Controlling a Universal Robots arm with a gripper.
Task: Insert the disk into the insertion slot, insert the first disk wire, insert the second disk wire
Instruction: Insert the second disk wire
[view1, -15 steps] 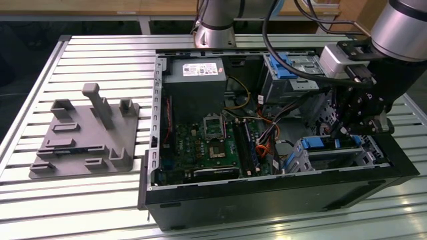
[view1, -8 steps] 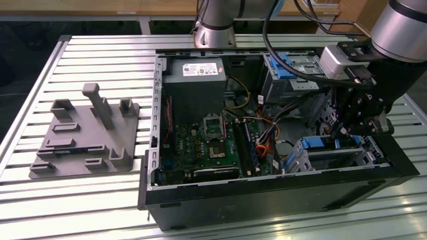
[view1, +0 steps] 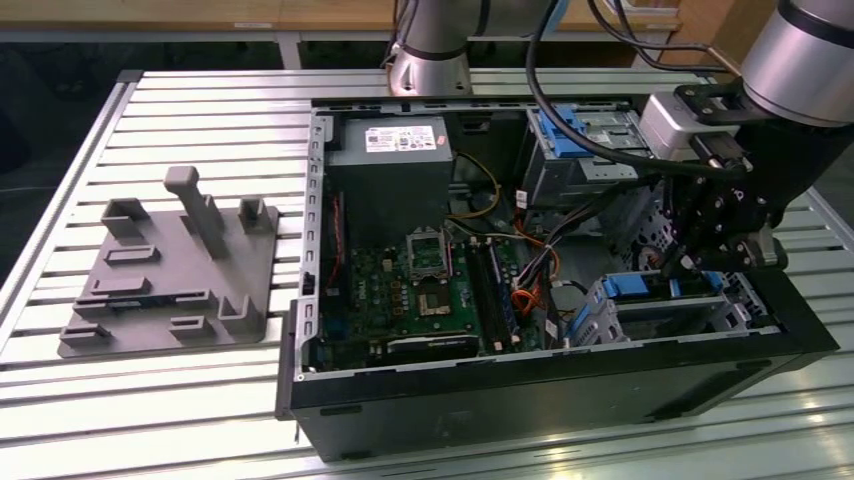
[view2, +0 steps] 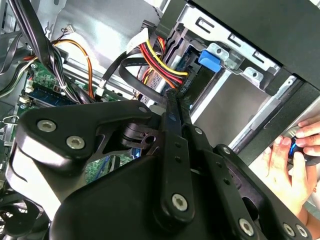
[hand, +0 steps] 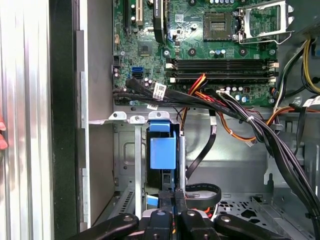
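Reaching down into the open computer case (view1: 561, 390), the gripper (view1: 707, 262) hangs over the corner nearest the exterior view's right, its fingers (hand: 172, 212) nearly closed, with a thin cable end pinched between them. Just beyond the tips sits the disk (hand: 163, 150) — its blue bracket stands on edge inside the insertion slot (view1: 667, 310), the small grey cage by the case wall, so the first part of the task looks done. Being seated this way, the drive's connector edge faces the arm, which would explain the narrow, closed approach. A flat black cable (hand: 202, 192) loops up to the fingertips at the disk, its end held there, apparently not yet plugged in. Farther in, bundled black, red and yellow wires (hand: 235, 112) cross above the motherboard (hand: 220, 50). Outside the case wall, a person's hands (view2: 295, 160) hold something small and blue. Well apart on the slatted table (view1: 174, 110), a grey fixture (view1: 167, 270) stands unused.
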